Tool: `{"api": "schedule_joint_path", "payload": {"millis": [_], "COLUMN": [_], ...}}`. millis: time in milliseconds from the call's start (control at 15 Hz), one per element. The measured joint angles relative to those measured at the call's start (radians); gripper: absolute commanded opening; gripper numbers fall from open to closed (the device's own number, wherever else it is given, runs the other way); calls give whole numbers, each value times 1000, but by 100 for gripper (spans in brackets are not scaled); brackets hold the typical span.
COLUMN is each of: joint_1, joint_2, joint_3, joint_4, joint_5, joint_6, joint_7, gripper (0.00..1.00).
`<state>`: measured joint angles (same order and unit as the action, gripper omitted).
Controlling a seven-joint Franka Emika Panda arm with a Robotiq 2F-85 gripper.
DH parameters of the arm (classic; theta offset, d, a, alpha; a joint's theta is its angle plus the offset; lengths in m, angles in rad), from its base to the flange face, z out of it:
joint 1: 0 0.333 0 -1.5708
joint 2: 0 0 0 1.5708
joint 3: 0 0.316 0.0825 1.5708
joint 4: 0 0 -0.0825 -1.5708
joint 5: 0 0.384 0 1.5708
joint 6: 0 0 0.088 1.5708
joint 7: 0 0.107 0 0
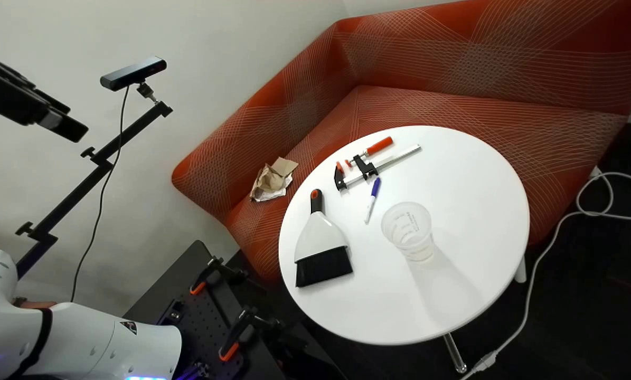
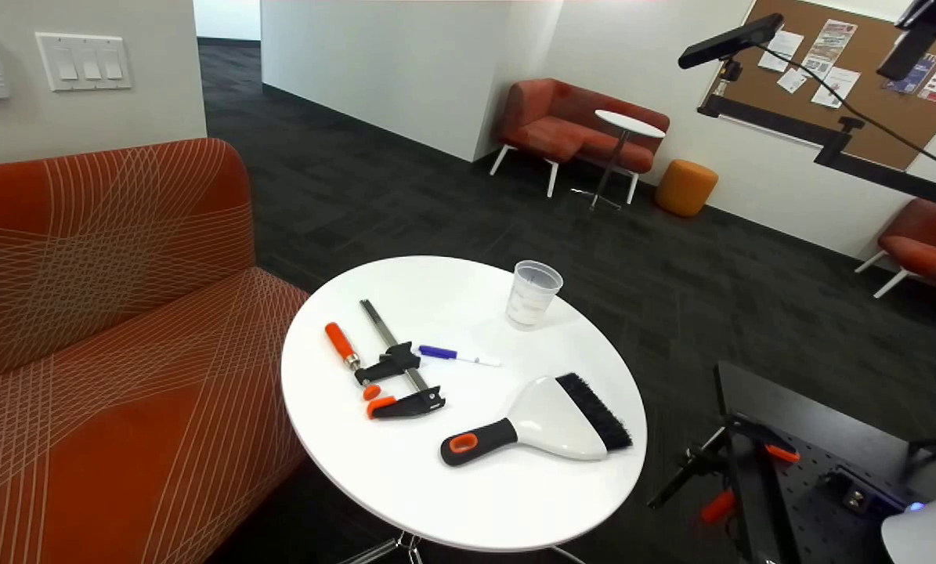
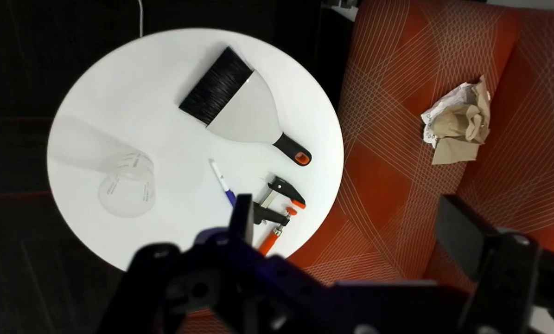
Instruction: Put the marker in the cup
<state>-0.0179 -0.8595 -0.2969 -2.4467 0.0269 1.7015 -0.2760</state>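
The marker, white with a blue cap, lies on the white round table point(image 1: 468, 174); it shows in both exterior views point(image 1: 372, 200) point(image 2: 458, 356) and in the wrist view point(image 3: 220, 176). There, a fingertip hides its cap end. The cup, a clear tumbler, stands upright beside the marker in both exterior views point(image 1: 407, 229) point(image 2: 531, 294) and in the wrist view point(image 3: 127, 190). Its inside looks empty. My gripper point(image 3: 346, 208) is open with a wide gap and nothing between the fingers. It is high above and away from the table, partly visible in both exterior views point(image 1: 64, 124) point(image 2: 910, 51).
A bar clamp with a red handle point(image 1: 367, 168) lies close to the marker's cap end. A white dustpan with a black brush point(image 1: 323, 240) lies on the table near the marker. A red sofa point(image 1: 452, 111) borders the table, with crumpled paper point(image 1: 273, 179) on it.
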Motion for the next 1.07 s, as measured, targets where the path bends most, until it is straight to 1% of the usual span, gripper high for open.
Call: {"api": "schedule_joint_path", "payload": {"millis": [133,400,733,933,1067], "joint_1": [1,6,15,14,13], "joint_2": [23,134,367,524,627], "joint_3": [12,62,123,144,150], "joint_4": [-1,-12,-34,-28,-9], "joint_5": [0,0,-9,-30,-58], "joint_6": [30,172,448,585,652], "joint_7": [0,0,1,1,1], "gripper": [100,100,100,100,100]}}
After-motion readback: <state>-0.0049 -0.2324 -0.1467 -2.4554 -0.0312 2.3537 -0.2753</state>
